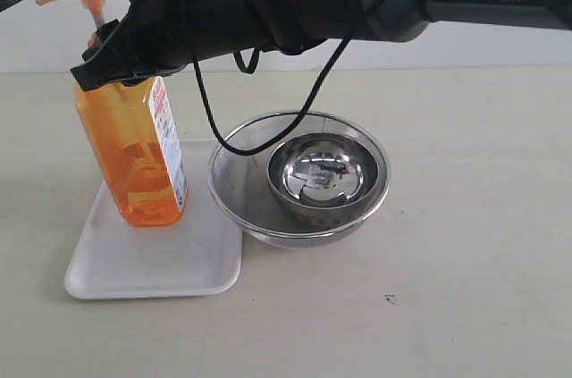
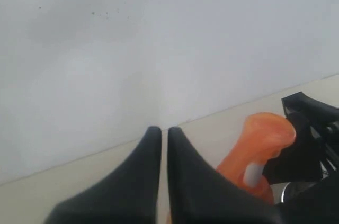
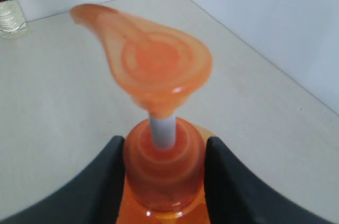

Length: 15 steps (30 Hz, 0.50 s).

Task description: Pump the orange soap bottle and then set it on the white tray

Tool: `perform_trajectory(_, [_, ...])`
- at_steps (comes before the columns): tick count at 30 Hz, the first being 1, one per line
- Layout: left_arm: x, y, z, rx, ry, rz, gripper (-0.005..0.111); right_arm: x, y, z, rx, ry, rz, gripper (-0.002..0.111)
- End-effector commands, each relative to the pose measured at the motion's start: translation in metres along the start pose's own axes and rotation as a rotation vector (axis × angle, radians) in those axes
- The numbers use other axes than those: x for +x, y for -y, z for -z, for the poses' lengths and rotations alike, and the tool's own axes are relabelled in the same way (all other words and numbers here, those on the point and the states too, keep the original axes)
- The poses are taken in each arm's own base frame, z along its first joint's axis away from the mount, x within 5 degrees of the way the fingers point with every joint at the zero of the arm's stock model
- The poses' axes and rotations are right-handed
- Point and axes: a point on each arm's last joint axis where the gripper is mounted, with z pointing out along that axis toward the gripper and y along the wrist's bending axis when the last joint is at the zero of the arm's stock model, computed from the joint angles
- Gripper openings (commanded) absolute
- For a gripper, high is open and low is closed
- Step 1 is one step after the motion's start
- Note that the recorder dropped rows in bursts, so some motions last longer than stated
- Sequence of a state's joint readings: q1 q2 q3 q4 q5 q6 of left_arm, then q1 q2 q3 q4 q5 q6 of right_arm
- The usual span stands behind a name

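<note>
while the orange soap bottle (image 1: 134,155) stands on the white tray (image 1: 152,262), its base toward the tray's far left part, the right hand (image 1: 107,63) is grasping it at the neck. that arm reaches across from the right side of the exterior view. in the right wrist view the two dark fingers (image 3: 106,181) sit on either side of the orange collar and press against it. the pump head (image 3: 153,60) is above them, raised on its white stem (image 3: 161,131), with the spout pointing away from the arm. the bottle is upright or nearly so, and its white-and-red label faces the bowls.

the left hand (image 2: 164,150) is clenched on nothing: only a thin slit shows between its fingertips. it hangs in the air near the pump head, which lies to one side of it in the left wrist view, against a pale wall (image 2: 159,38).

just beside the tray's right edge sits a wire mesh strainer (image 1: 234,172), with a shiny steel bowl (image 1: 319,174) inside it. a black cable (image 1: 268,141) droops from the right arm over the strainer's rim. tray and strainer both rest on the beige desk (image 1: 465,262).
</note>
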<state>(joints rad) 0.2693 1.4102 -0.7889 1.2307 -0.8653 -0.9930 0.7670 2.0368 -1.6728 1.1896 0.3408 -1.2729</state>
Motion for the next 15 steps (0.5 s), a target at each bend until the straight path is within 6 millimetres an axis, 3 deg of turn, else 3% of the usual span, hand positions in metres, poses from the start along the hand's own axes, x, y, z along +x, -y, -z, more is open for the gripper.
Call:
perform_trajectory(1, [-0.0051,0.0039,-0.0017,0.06,0.03,0.009,0.005,-0.0025,-0.0006,0.0007,-0.003,0.008,-0.009,0.0])
perform_trajectory(15, [0.0005,0.0078,-0.0011,0.099,-0.037,0.011,0.005,-0.0025,-0.0006,0.0007,-0.003,0.008,-0.011,0.0])
